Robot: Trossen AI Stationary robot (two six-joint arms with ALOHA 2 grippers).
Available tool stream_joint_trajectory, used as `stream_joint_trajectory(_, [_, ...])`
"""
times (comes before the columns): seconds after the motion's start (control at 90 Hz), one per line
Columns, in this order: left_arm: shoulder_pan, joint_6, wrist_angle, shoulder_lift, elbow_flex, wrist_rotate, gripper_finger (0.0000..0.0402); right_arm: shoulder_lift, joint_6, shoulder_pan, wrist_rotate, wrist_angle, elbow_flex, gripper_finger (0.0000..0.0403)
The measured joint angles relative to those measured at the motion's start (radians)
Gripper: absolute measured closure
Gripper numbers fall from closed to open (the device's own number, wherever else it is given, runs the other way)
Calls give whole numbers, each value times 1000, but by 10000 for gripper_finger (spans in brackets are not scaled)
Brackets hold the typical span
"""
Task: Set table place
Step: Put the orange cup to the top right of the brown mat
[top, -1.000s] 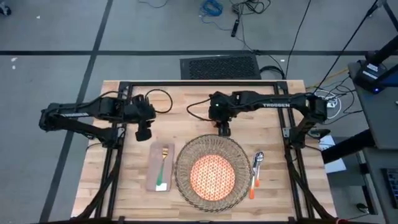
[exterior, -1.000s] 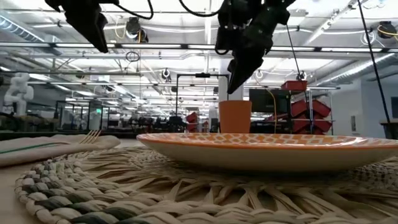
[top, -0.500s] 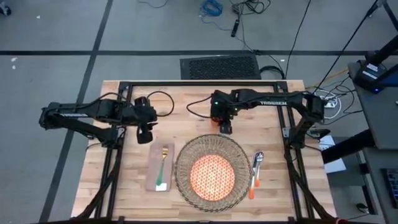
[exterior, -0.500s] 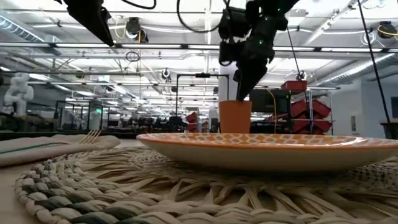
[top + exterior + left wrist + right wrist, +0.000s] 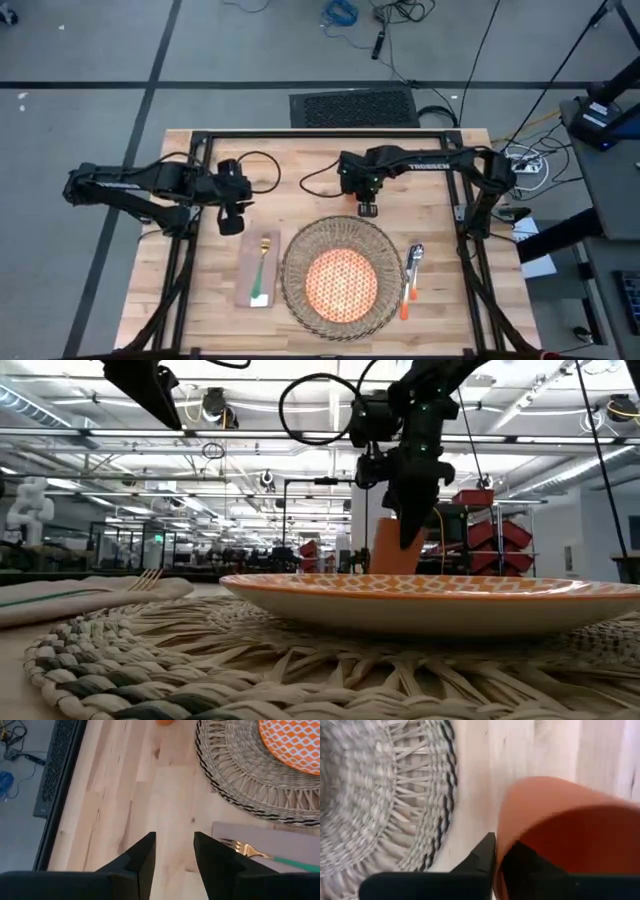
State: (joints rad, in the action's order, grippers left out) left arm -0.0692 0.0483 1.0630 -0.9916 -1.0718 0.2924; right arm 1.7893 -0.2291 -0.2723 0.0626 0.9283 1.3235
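Observation:
A small orange cup point(image 5: 385, 555) stands tilted just beyond the far rim of the woven placemat point(image 5: 300, 250), with my right gripper point(image 5: 367, 208) shut on it. The orange-patterned plate point(image 5: 342, 283) lies on the placemat. To its left a beige napkin point(image 5: 250, 270) lies flat with a green-handled fork point(image 5: 262, 268) on it. A spoon and an orange-handled piece of cutlery point(image 5: 410, 272) lie to the placemat's right. My left gripper point(image 5: 230, 215) hangs open above the bare table point(image 5: 125, 795), just beyond the napkin's far end. My right gripper has the cup's wall at the rim point(image 5: 501, 845) between its two fingers, one finger point(image 5: 482, 852) outside and the other inside the cup. The fingers come from above, pointing down. The cup leans; the plate hides its base in the low view.
The black frame point(image 5: 320, 133) runs along the table's far edge, and both arms reach in from the sides. Bare wood lies between the two grippers and at the near corners of the table.
My right gripper has gone down onto the cup from just above its rim, one finger now inside it. The cup, upright before, now leans to one side.

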Motion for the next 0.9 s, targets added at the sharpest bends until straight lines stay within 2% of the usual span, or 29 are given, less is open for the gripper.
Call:
stream_joint_trajectory(0.311, [-26,8,1,0,0,3,281,-58,51,36,-10,97,-12,402])
stream_joint_trajectory(0.433, [-40,24,-6,0,8,5,281,-132,101,47,-5,99,-83,402])
stream_joint_trajectory(0.656, [-49,24,-23,0,105,5,281,-264,220,87,-2,33,-266,403])
stream_joint_trajectory(0.9, [-49,17,-123,0,157,5,281,-314,302,168,1,80,-313,403])
